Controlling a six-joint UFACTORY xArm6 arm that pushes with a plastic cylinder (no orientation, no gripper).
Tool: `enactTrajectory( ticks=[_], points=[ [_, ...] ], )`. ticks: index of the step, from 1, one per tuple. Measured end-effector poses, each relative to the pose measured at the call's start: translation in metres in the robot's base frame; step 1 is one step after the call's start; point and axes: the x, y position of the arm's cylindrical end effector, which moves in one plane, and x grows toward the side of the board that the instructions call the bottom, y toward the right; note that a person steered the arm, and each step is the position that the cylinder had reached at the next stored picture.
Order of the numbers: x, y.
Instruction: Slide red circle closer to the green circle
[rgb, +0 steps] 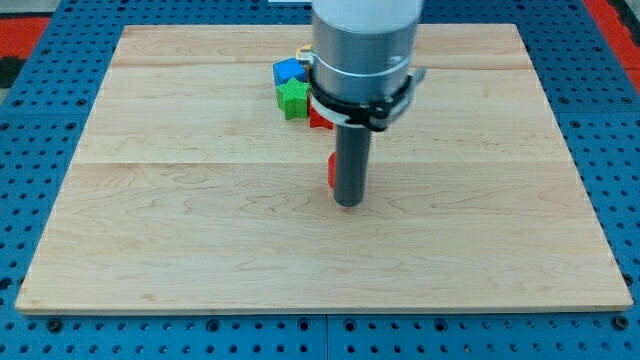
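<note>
Blue pegboard surrounds the pale wooden board (200, 240) you are working on, and most of that board lies bare. Your arm ends in a plain dark rod with no fingers at all, so nothing is being grasped or let go; it can only push. The tip (347, 204) rests on the wood near the middle of the board, and just at its left side, touching or very nearly so, you can see a thin red sliver (331, 171) peeking out from behind the rod. That sliver is most likely the red circle, though the rod hides its shape too much to be sure. Toward the view's top, a small cluster sits partly under the grey arm housing: a blue block (288, 71), a green star-like block (293, 99) just below it, another red piece (318, 119) beside the green one, and a hint of a yellow block (302, 51) behind. You cannot find a green circle anywhere in view; it may be hidden behind the arm, so the target's place is uncertain. Judging from this, the task looks early or midway: the tip has reached the red piece, but the closing of the gap cannot be confirmed. What is left is to push the red piece toward the green circle once you know where it lies.
</note>
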Motion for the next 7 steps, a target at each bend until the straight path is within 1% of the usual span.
enactTrajectory(
  ticks=[2,4,6,7],
  points=[
    [-0.031,0.0],
    [-0.05,-0.023],
    [-0.06,-0.006],
    [-0.068,0.014]
  ],
)
